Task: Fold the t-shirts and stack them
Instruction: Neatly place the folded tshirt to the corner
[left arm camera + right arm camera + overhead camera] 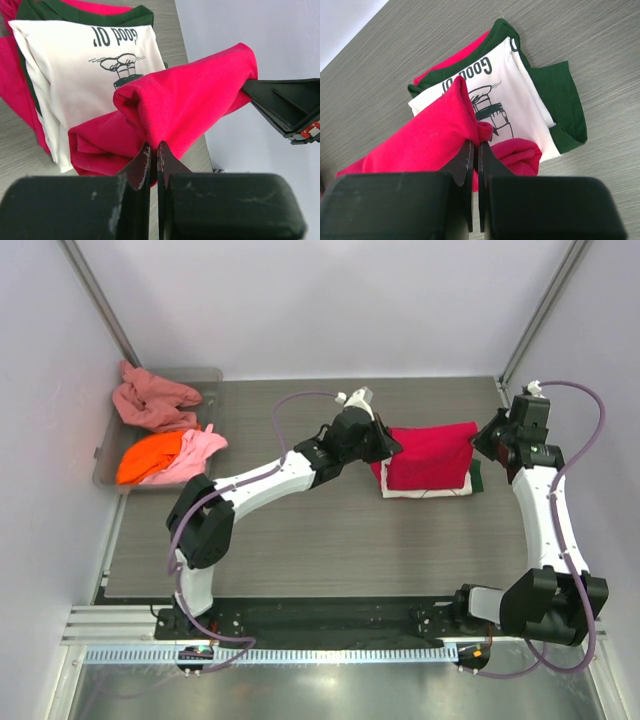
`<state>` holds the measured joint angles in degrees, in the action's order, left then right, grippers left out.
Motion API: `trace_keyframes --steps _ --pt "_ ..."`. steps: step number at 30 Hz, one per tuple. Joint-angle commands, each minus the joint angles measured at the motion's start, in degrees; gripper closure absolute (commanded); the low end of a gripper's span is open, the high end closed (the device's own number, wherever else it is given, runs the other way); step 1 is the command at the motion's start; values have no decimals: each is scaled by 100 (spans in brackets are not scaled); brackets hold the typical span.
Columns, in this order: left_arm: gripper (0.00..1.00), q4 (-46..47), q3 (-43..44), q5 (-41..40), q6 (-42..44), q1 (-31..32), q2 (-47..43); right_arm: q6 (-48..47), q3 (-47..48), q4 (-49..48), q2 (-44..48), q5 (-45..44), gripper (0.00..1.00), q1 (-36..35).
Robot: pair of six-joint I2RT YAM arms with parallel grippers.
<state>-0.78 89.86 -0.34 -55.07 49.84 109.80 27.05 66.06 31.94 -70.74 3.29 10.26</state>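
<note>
The crimson-red t-shirt [430, 453] hangs stretched between my two grippers over a small stack on the table. My left gripper [385, 447] is shut on its left end [165, 115]; my right gripper [487, 440] is shut on its right end [435, 135]. Under it lies the folded cream t-shirt with dark print [85, 65], also in the right wrist view [512, 107], on the dark green t-shirt [560, 100]. More red cloth lies under the stack. The salmon-pink [152, 400], orange [148, 456] and light pink [192, 453] t-shirts lie crumpled in the bin.
The clear grey plastic bin [215, 375] stands at the table's back left. White walls enclose the table at the back and sides. The arm bases sit at the near edge.
</note>
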Motion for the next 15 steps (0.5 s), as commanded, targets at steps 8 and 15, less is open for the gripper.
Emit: trace_keyframes --steps 8,15 --pt "100 806 -75 -204 -417 307 76 -112 100 -180 263 -188 99 90" --pt "100 789 259 -555 -171 254 427 37 223 -416 -404 -206 99 90"
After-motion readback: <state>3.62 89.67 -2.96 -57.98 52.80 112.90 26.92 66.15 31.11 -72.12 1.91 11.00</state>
